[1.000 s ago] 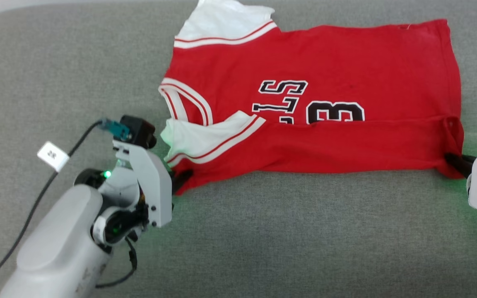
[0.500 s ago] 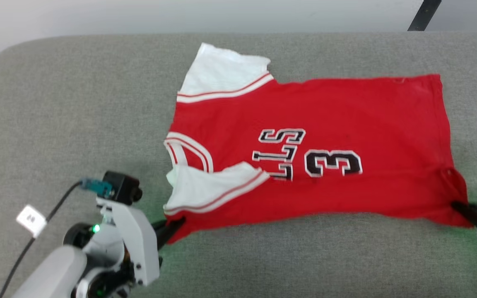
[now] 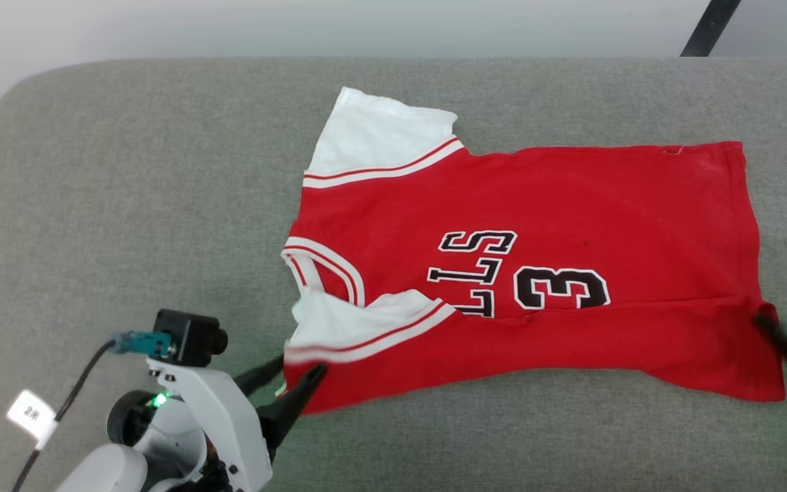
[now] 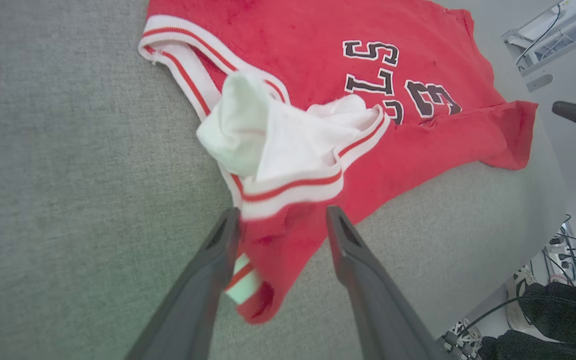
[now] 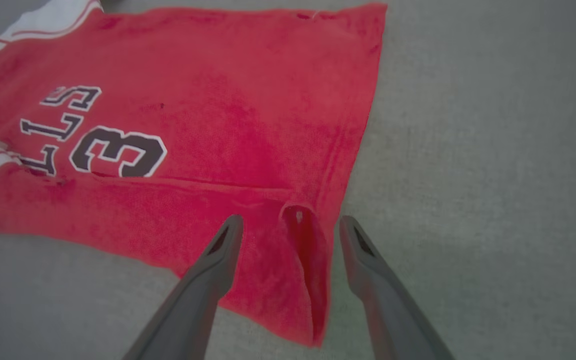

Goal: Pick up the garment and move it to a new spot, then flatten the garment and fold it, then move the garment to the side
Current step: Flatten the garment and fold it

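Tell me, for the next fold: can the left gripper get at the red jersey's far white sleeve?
Probably yes: left gripper is open at the red jersey; bare grey cushion leads to the far white sleeve.

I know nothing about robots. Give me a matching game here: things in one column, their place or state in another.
1. left end effector
2. right end effector
3. flat white short sleeve
4. black white-outlined numeral 3

A. printed on the red sports jersey's chest
B. open at the hem corner
C. spread on the grey fabric pad
D. open beside the folded-over sleeve

Pairs: 1-D, 2-B, 3-C, 4-A
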